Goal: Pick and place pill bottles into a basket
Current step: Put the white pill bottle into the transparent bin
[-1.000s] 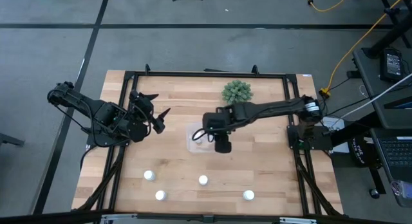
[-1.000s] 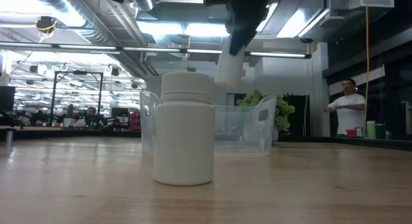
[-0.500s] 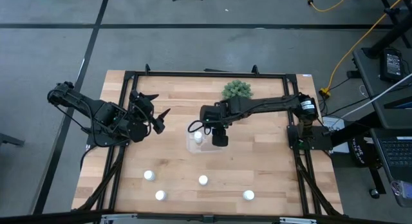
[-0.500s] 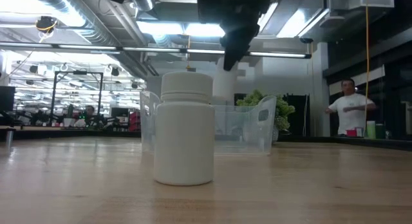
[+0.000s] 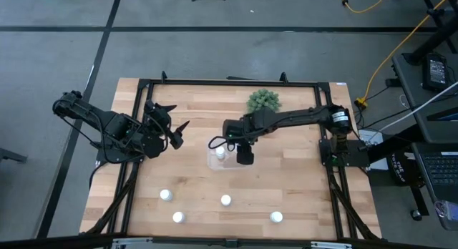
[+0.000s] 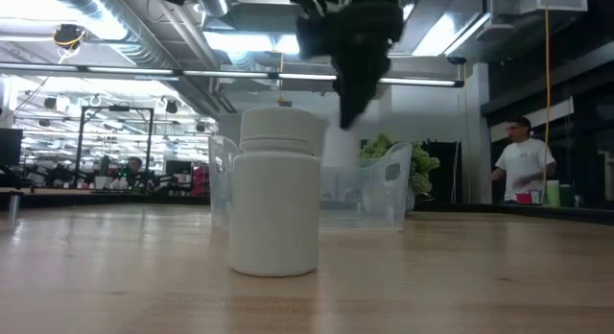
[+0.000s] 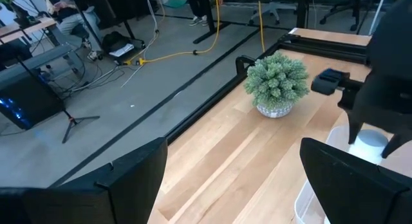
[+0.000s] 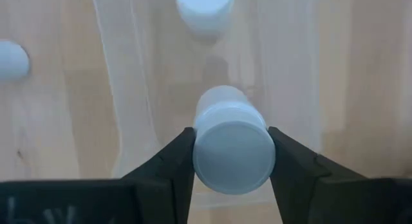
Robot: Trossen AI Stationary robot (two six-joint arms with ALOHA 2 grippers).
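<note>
Over the last second the right gripper (image 5: 244,153) has shifted only slightly above the basket (image 5: 212,161), and in the low view it has dropped lower, so the bottle it carries now shows down among the clear walls instead of high above them. Its two fingers (image 8: 168,165) are pressed against the sides of a pill bottle (image 8: 230,144), cap toward the wrist camera, so the bottle has not been let go. Directly beyond that held bottle lies the floor of the basket, and a little farther on a second bottle (image 8: 204,9) already stands inside it, close but not touching. This suggests the placing step is nearly done; what remains appears to be lowering the bottle and then spreading the fingers without knocking the bottle already there. Farther from the gripper, near the table's front edge, four more bottles wait: one (image 5: 225,200) nearest the basket, two others (image 5: 165,195) (image 5: 178,217) off to the left arm's side, and one (image 5: 276,217) toward the right. The left gripper (image 5: 172,131) waits well apart at the table's left side, fingers spread and empty.
</note>
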